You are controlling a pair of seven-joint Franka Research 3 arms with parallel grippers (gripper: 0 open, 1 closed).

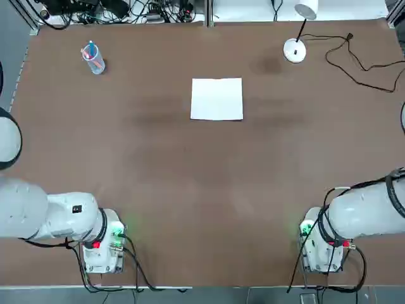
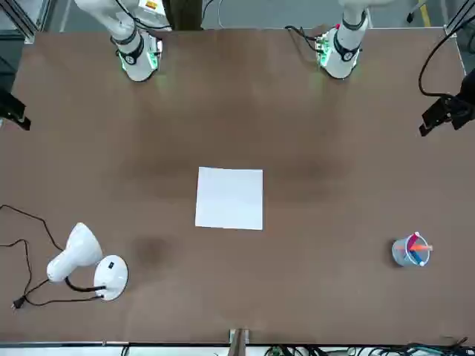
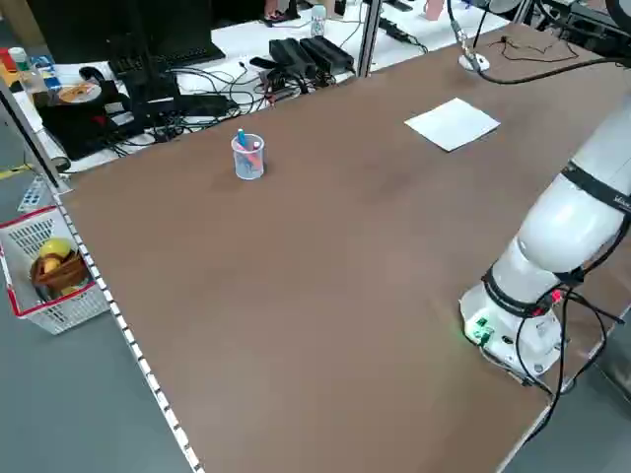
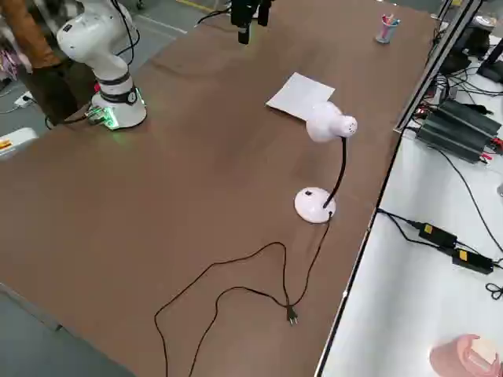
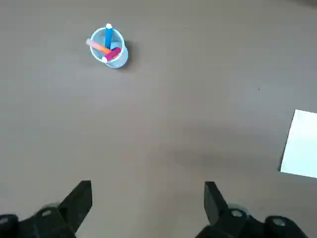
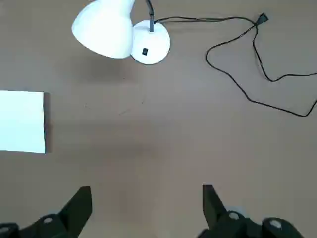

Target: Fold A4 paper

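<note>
Paper (image 1: 217,99) lay between the grippers, touching neither. Left gripper (image 5: 148,188) hung wide open near table's (image 1: 190,190) left edge; right gripper (image 6: 147,191), equally wide, near right edge.

Table (image 1: 190,171) evenly, moderately lit. Soft, faint shadows seen beside cup (image 2: 413,251) and lamp (image 2: 89,264); broad dim patches spread across tabletop. Thin dark shadow noted along paper's (image 6: 22,121) edge in right wrist view. Paper rendered near-white, little surface detail shown. Light source not seen.
</note>
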